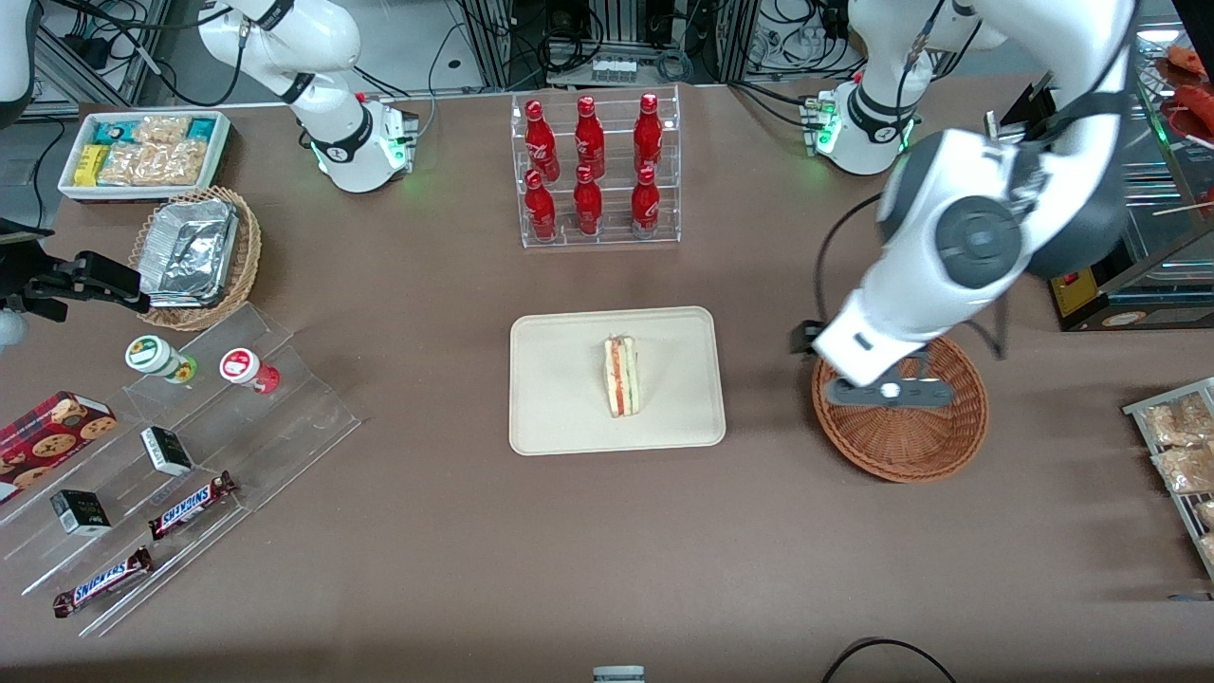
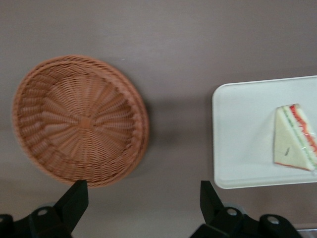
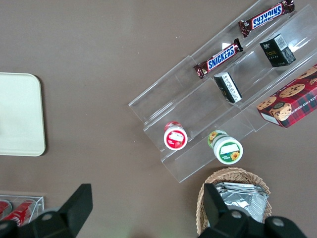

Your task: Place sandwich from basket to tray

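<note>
The sandwich [image 1: 622, 377], a white wedge with red and green filling, lies on the cream tray [image 1: 560, 417] at the middle of the table. The reddish-brown wicker basket [image 1: 910, 441] sits beside the tray, toward the working arm's end, and is empty. My left gripper [image 1: 887, 391] hangs high over the basket, open and empty. In the left wrist view the gripper [image 2: 142, 198] has its black fingers [image 2: 74, 198] wide apart over bare table between the basket [image 2: 79, 119] and the tray [image 2: 237, 148], with the sandwich [image 2: 295, 138] on the tray.
A clear rack of red bottles [image 1: 593, 171] stands farther from the camera than the tray. A white snack bin [image 1: 142, 152], a tan basket with foil [image 1: 194, 256] and a clear stepped display [image 1: 190, 474] lie toward the parked arm's end. A wire rack of packets [image 1: 1181, 455] is at the working arm's end.
</note>
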You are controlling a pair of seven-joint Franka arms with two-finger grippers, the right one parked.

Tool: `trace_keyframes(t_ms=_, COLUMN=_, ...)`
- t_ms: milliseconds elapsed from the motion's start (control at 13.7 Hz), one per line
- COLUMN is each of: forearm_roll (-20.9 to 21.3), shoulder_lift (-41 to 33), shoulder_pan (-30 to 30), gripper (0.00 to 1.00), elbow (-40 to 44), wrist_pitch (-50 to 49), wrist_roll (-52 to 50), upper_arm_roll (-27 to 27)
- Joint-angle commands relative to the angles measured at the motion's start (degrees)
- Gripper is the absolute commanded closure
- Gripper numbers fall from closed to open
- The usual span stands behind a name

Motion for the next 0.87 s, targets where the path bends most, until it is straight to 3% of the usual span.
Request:
trace_keyframes(t_ms=0, forearm_roll=-0.6, shoulder_lift=-5.2, shoulder_pan=3.0, gripper=0.0, elbow=-3.7, wrist_pitch=-3.1, wrist_roll=5.1, upper_arm_roll=-0.4)
trace_keyframes(t_ms=219, forearm_roll=-0.6, shoulder_lift=-10.7, shoulder_pan=6.7, gripper=0.0, elbow=-8.8, wrist_pitch=-3.2, wrist_roll=9.3, upper_arm_roll=-0.4)
trace_keyframes(t_ms=801, forearm_roll=-0.5, shoulder_lift=-18.7, shoulder_pan=16.3, gripper=0.0, elbow=-8.1, wrist_pitch=-13.6, wrist_roll=12.4, upper_arm_roll=-3.2)
